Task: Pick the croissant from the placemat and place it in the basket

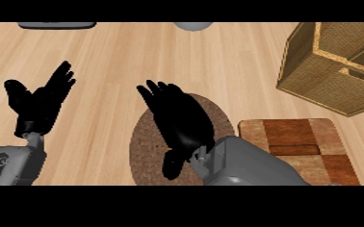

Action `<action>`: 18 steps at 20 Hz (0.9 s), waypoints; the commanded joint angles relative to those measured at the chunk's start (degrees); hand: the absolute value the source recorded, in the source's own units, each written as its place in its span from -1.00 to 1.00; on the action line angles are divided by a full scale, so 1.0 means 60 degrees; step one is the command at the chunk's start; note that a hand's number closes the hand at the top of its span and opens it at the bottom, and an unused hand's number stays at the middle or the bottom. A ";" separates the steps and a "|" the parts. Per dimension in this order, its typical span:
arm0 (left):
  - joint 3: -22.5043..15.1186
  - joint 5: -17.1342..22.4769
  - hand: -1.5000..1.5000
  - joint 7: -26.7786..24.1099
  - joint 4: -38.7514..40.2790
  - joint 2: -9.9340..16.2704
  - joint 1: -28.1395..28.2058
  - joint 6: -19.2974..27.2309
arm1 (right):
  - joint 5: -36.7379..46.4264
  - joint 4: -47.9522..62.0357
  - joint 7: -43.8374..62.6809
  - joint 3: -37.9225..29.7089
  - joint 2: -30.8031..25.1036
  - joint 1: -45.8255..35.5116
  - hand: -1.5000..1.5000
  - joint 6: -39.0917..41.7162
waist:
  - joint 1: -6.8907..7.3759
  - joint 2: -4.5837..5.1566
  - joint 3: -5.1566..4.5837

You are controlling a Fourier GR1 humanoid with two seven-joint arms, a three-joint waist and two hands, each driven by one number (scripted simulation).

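- Counter (pixel 128 53): pale wood planks, grain running diagonally.
- One placemat (pixel 146 144): round, brown, woven texture, lower centre; mostly covered by the right hand.
- One basket (pixel 323 67): boxy wicker, tan weave with a lighter rim, upper right of the frame, tilted.
- One board (pixel 298 142): rectangular, brown wooden patchwork with rounded corners, lower right, just beside the placemat.
- Right hand (pixel 181 122): black, flat over the placemat, fingers straight and slightly apart, nothing clamped.
- Left hand (pixel 39 101): black, at the left edge, fingers up and apart, resting.
- Croissant: can't see it; whether it lies under the right hand, can't tell.
- Two objects cut off at the top edge: dark flat one (pixel 57 25) upper left, grey rounded one (pixel 193 26) top centre.
- No readable writing or labels.
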 commanded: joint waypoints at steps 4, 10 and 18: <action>0.0428 -0.0044 0.00 -0.0268 0.0230 0.0047 0.0112 -0.0613 | 0.0912 0.1779 -0.0717 -0.0163 0.0664 0.0474 -1.00 0.0289 | 0.0035 0.0004 -0.0003; 0.0732 -0.0317 0.00 -0.0221 0.0474 -0.0131 -0.0058 -0.0690 | 0.1612 0.2024 -0.1297 -0.0369 0.0740 0.1205 -1.00 0.0832 | 0.0007 0.0000 -0.0002; 0.0854 -0.0798 0.00 0.0012 0.0601 -0.0514 -0.0445 -0.0815 | 0.2556 0.0836 -0.1620 -0.0421 0.0850 0.2537 -1.00 0.1404 | -0.0036 -0.0007 -0.0001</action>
